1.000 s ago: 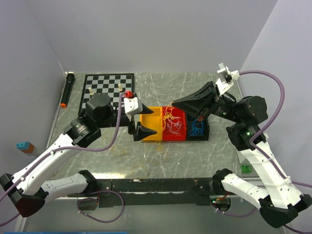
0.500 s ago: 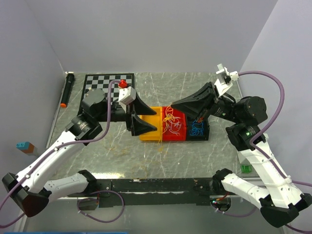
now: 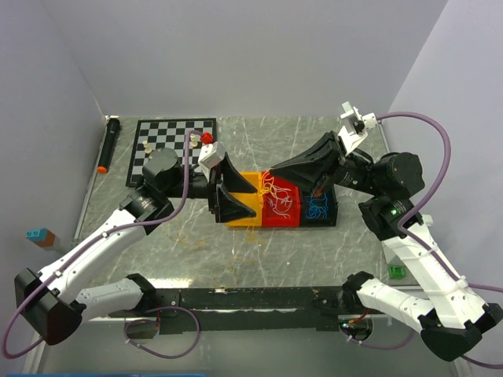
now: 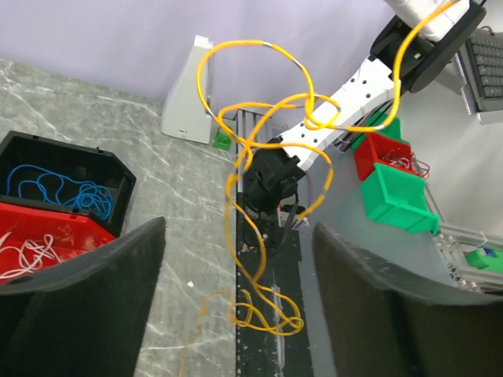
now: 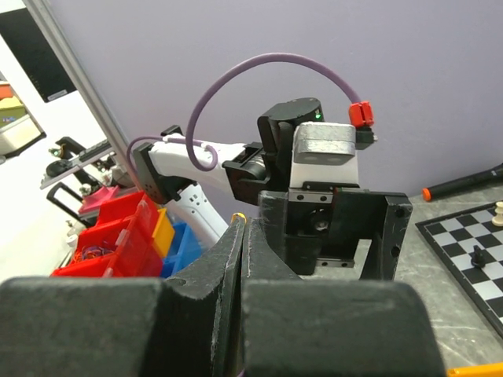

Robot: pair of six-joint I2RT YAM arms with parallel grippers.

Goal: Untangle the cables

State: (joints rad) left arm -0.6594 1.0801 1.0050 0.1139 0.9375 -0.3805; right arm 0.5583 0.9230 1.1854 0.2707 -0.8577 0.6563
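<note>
Three bins sit in a row mid-table: yellow (image 3: 236, 218), red (image 3: 280, 210) and black (image 3: 320, 212). White cables (image 4: 23, 255) lie in the red bin and blue ones (image 4: 55, 188) in the black bin. My right gripper (image 3: 272, 170) hovers above the red bin, shut on a yellow cable (image 4: 229, 196); a bit of it shows at the fingertips (image 5: 245, 220). The cable hangs in loose loops through the gap of my left gripper (image 4: 240, 228), which stands open over the yellow bin (image 3: 245, 201) and is not touching it.
A chessboard (image 3: 174, 141) with a few pieces lies at the back left. A black marker with an orange tip (image 3: 108, 145) lies beside it. A small green block (image 3: 396, 272) sits by the right arm. Green and red bins (image 4: 393, 196) stand off the table.
My left gripper has turned in place above the yellow bin, still open but starting to close. The right gripper has shifted slightly with the yellow cable.
</note>
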